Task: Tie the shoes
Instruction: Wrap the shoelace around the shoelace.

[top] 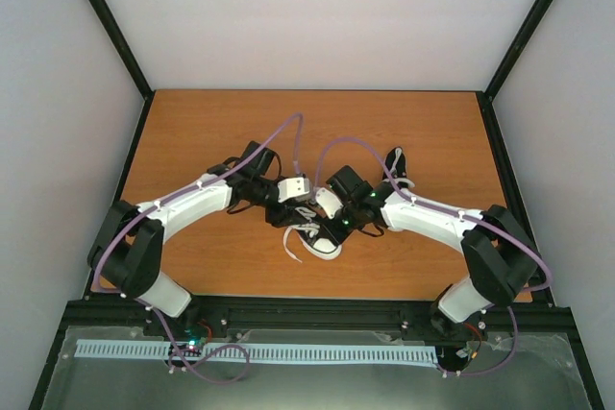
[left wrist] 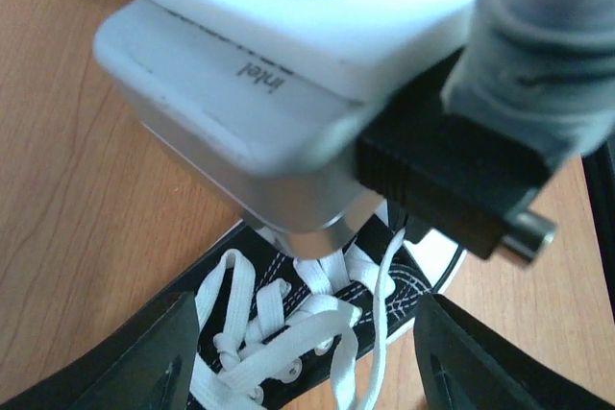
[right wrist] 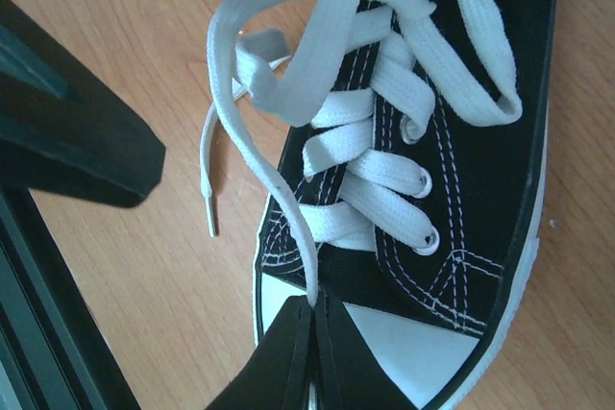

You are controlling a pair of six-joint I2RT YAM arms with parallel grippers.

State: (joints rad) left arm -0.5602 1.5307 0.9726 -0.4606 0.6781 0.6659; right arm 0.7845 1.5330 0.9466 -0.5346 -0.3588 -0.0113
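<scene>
Knot seemingly just starting: right gripper (right wrist: 314,312) pinches the white lace (right wrist: 317,45) of the black canvas sneaker (right wrist: 495,189) at six o'clock; the open left gripper (left wrist: 303,333) must next take its slack.

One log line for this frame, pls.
left gripper: open above shoe | right gripper: shut on lace | state: untied

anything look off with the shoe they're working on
The shoe is untied: one lace runs to the shut right gripper, and a free lace end trails on the table. No damage shows.
</scene>
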